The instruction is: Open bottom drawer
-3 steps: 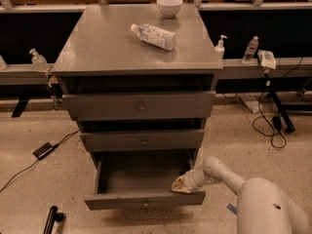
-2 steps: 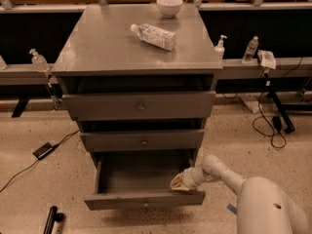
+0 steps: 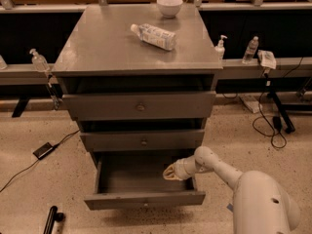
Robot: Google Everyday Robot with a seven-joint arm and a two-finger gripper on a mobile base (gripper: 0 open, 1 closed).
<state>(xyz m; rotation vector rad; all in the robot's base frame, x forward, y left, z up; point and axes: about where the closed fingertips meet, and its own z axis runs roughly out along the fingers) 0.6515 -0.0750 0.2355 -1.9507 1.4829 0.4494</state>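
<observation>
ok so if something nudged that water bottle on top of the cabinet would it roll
Likely yes: the bottle lies on its side on the flat cabinet top, so a sideways push should roll it. It looks like thin plastic, so probably light. The gripper is far below, at the right side of the open bottom drawer.

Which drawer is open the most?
The bottom drawer, pulled out so its grey inside shows. The top drawer and middle drawer are partly open. The robot's hand is at its right side.
</observation>
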